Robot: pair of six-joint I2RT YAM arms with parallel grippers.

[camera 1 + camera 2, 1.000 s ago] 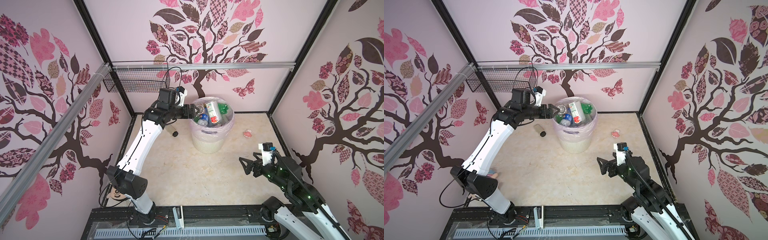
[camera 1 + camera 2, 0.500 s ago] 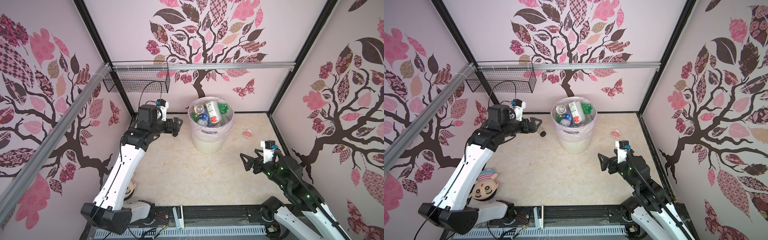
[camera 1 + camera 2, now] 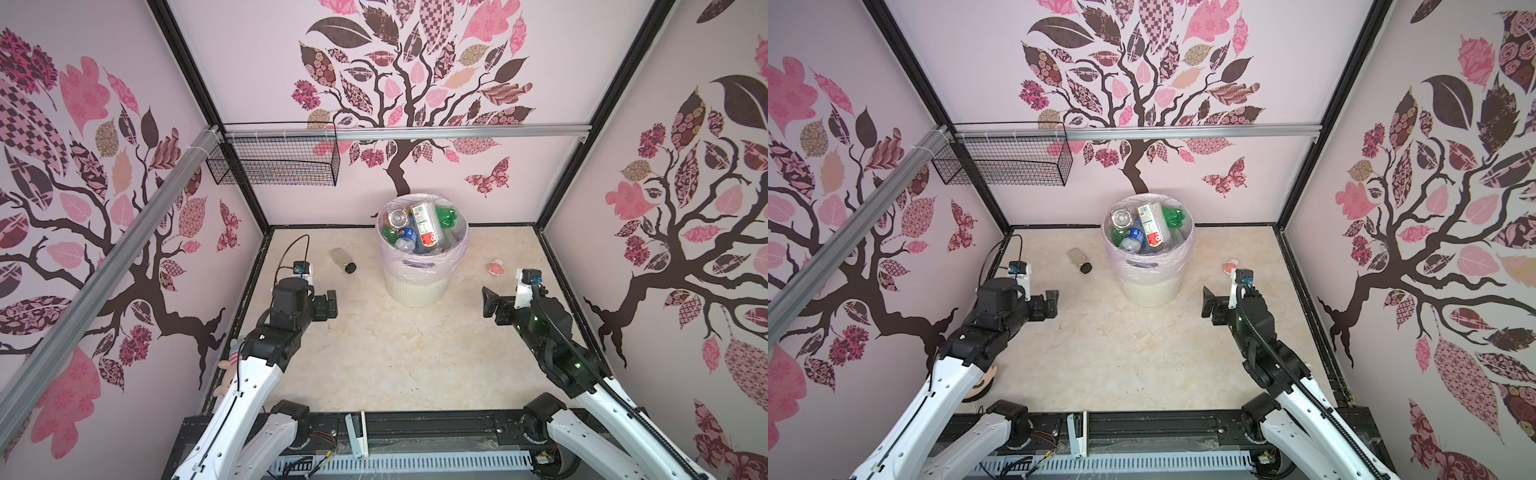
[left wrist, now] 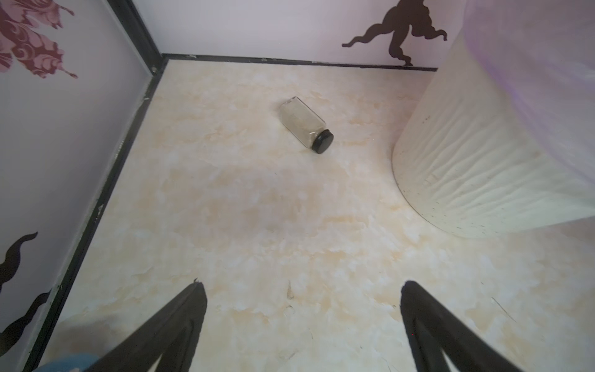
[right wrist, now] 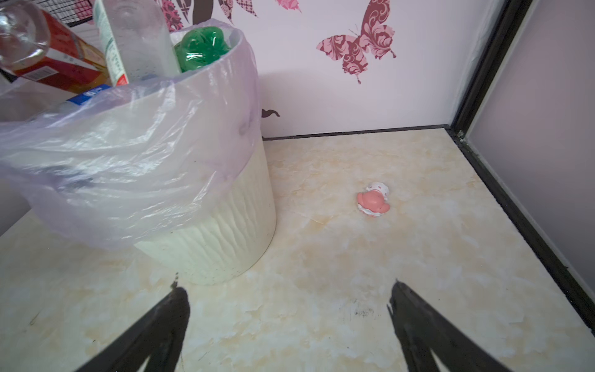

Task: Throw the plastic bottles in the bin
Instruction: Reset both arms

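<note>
In both top views we see the bin [image 3: 415, 286] standing near the back wall, on the marbled floor [image 3: 374, 353], with the plastic bottles [image 3: 424, 226] piled inside it up to the rim: clear, green, blue-labelled and one red-and-white labelled. A brownish jar [image 3: 344, 260] with a black lid lies on its side just beside the bin, and a small pink toy [image 3: 495, 267] lies on the bin's other side. A black wire basket [image 3: 274, 160] hangs on the rail above. The left gripper [image 3: 326, 305] and the right gripper [image 3: 494, 307] hover over bare floor in front of the bin, well apart from it and from each other. From the left wrist view we find the left gripper's fingers [image 4: 180, 322] spread wide with nothing between them, the jar [image 4: 306, 127] ahead and the bin's ribbed wall [image 4: 483, 161] to one side. From the right wrist view the right gripper's fingers [image 5: 154, 325] likewise stand apart and empty, facing the bin [image 5: 225, 241], the bottles [image 5: 135, 38] poking above its bag, and the toy [image 5: 373, 199].
</note>
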